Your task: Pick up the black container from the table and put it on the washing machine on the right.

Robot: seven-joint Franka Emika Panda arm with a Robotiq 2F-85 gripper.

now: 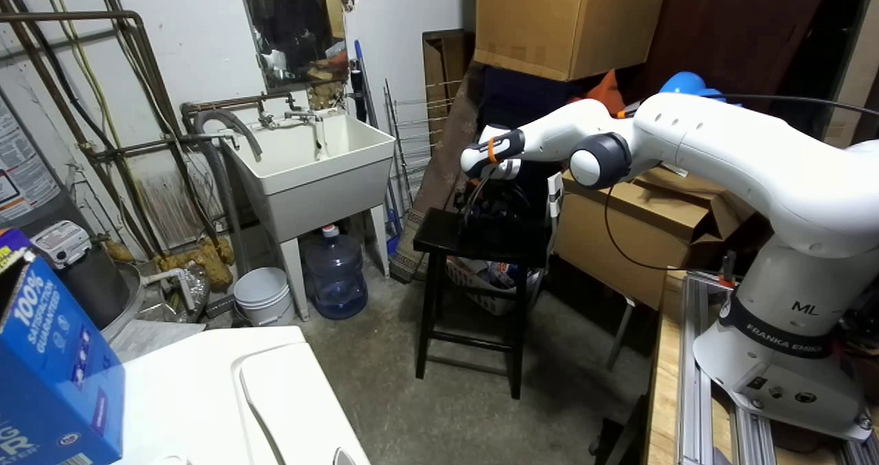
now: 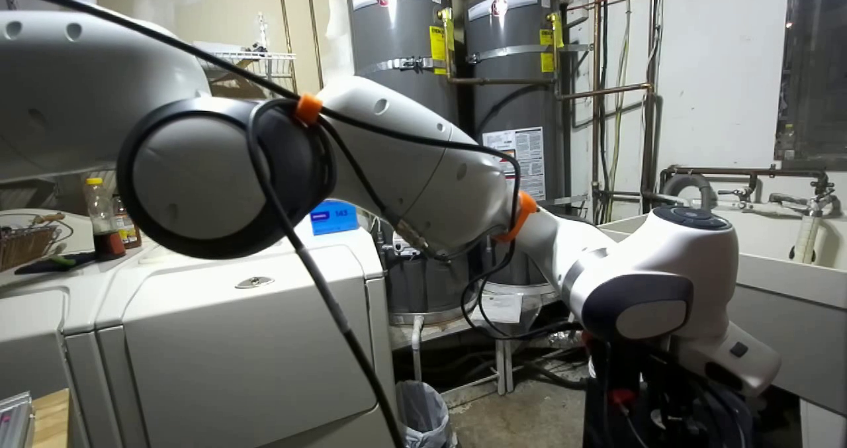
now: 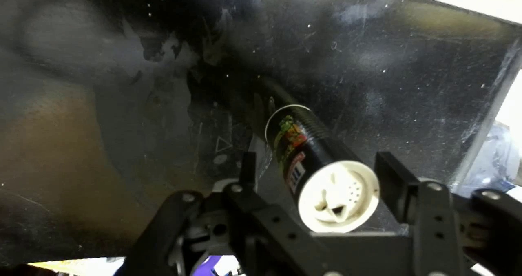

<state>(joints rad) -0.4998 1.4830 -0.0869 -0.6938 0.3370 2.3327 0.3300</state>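
The black container [image 3: 322, 145], with a coloured label and a white lid turned to the camera, stands on the black table [image 3: 416, 84] in the wrist view. My gripper [image 3: 316, 172] is open, its fingers on either side of the container, with a visible gap on the left; contact on the right cannot be told. In an exterior view the table [image 1: 439, 231] stands mid-room under my wrist; container and fingers blend into the dark there. The white washing machine [image 1: 199, 376] is at lower left; it also shows in an exterior view [image 2: 245, 349].
A blue box [image 1: 62, 369] stands on the washing machine. A white utility sink [image 1: 329, 190], a blue water jug [image 1: 335, 273] and a bucket [image 1: 262, 293] are beyond it. Cardboard boxes [image 1: 618, 224] are behind the table, and a laundry basket [image 1: 484, 283] is behind its legs.
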